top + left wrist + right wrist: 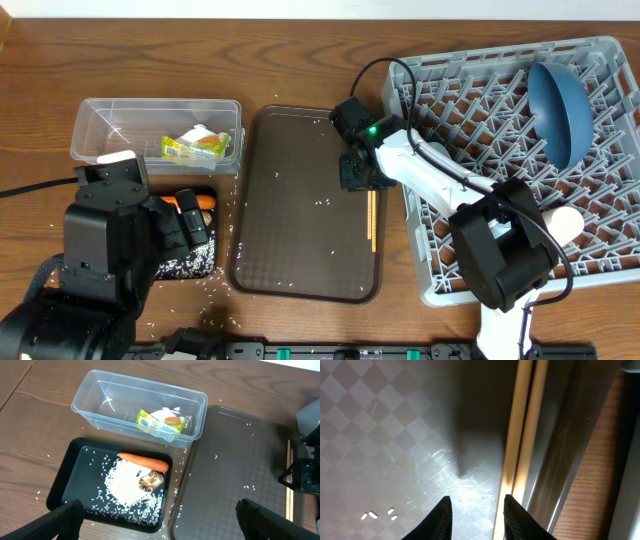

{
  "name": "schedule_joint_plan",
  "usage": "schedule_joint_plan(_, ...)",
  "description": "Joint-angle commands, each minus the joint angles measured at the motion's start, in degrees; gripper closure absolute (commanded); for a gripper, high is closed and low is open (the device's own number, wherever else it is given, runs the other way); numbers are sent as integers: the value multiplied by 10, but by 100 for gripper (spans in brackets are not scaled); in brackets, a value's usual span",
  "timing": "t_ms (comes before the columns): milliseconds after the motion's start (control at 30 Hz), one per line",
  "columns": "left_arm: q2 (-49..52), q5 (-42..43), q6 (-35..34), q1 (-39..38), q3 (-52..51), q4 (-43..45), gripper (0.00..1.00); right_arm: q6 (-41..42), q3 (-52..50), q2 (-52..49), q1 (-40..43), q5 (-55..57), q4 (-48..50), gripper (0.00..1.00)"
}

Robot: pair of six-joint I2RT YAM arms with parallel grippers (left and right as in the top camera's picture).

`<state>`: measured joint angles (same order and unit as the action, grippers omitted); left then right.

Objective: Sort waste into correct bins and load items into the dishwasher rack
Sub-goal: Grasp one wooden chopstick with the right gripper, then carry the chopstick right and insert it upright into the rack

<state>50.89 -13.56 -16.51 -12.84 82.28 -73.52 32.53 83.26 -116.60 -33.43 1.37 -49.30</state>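
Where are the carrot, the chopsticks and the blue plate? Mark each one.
carrot (143, 462), left wrist view, middle of its body.
chopsticks (520, 430), right wrist view, on the paired shafts.
blue plate (560, 105), overhead view, centre of its face.

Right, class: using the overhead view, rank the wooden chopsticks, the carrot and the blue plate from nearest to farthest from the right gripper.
1. Wooden chopsticks, beside the right gripper on the brown tray.
2. Carrot, left, in the black tray.
3. Blue plate, right, standing in the grey rack.

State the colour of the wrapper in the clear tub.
The wrapper is yellow-green with a silvery part, clearest in the left wrist view.
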Motion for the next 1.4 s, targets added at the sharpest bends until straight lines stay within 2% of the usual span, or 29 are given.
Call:
schedule_joint_plan(0,1,-7,-3,3,5,-2,2,28,6,-21,6,18,-3,71)
schedule_joint_plan(333,1,-7,-3,3,5,-2,2,35,6,-52,1,-8,0,73)
schedule_joint_plan(367,1,-7,-3,3,5,-2,2,35,6,-53,1,-8,0,79)
schedule_joint_plan(433,1,-7,-3,3,5,-2,2,34,6,-51,1,-8,1,99)
schedule_joint_plan(667,1,-7,-3,3,5,-2,2,-41,36,5,-3,-11,-16,99)
schedule_joint_plan(833,1,-7,-3,3,5,-2,2,-116,65,111,-7,-23,-25,99)
schedule_joint_plan(1033,1,-7,-3,3,5,-2,2,-158,67,230,13,-22,-39,99)
schedule_joint_plan(1133,1,-7,-3,3,5,-2,2,-174,67,275,44,-6,-67,99)
schedule_joint_plan(1367,1,-7,-3,3,5,-2,2,-190,67,350,179,-6,-106,99)
